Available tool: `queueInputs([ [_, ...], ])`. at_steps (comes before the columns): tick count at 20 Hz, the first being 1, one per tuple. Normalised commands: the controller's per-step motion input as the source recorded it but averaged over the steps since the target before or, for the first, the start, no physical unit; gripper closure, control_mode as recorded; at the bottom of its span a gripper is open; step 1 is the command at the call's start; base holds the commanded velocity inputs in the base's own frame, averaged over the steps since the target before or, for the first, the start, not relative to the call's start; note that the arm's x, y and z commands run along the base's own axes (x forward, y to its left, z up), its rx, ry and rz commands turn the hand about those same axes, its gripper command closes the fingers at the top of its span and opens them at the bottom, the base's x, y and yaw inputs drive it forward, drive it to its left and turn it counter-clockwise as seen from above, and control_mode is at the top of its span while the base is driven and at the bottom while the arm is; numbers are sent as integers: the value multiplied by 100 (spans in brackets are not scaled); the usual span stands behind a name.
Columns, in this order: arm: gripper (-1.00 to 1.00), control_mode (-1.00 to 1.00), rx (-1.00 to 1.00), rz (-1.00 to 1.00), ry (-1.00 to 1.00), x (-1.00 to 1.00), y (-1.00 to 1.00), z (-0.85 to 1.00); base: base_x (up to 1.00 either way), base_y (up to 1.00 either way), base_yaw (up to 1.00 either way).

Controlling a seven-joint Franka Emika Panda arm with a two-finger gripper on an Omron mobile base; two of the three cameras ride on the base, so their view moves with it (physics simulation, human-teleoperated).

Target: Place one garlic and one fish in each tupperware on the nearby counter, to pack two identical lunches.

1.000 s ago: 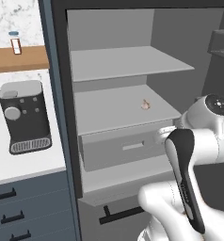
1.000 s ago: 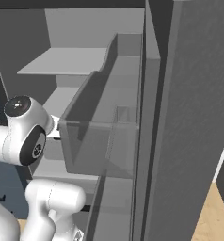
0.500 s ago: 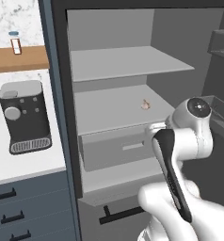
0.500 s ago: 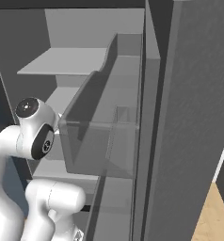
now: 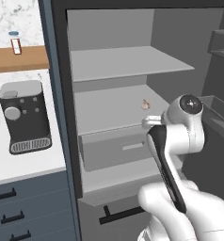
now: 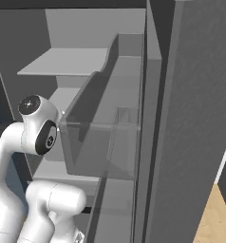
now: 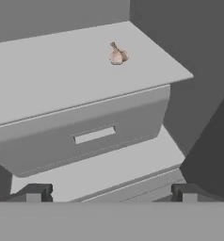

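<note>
1. The garlic [image 7: 117, 55] lies on the middle shelf [image 7: 62, 80] of the open fridge, toward the shelf's rear right corner, close to the right wall. In the left base view the same garlic [image 5: 145, 104] sits just above and behind the arm's wrist.
2. Directly below that shelf sits a closed grey drawer [image 7: 85, 134] with a pale slot handle.
3. The gripper [image 7: 111, 193] stands fully open and holds nothing. Both fingertips [image 7: 35, 192] sit in front of the drawer, below shelf level.
4. From the gripper, the garlic lies ahead, higher and slightly right of centre, well apart from the fingertips.
5. The bulb's stem points up and away, so its long axis runs roughly along the approach line.
6. Judgement: the reach must rise above the shelf edge before advancing.
</note>
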Motion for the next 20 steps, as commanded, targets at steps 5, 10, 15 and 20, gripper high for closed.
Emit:
queueInputs([
  [5,-100,-100,0,-1,-1,41,0,-6,0,0,0],
  [10,-100,-100,0,0,-7,48,0,-18,0,0,0],
  [15,-100,-100,0,0,0,54,-5,0,0,0,0],
  [20,-100,-100,0,0,0,46,-13,0,0,0,0],
])
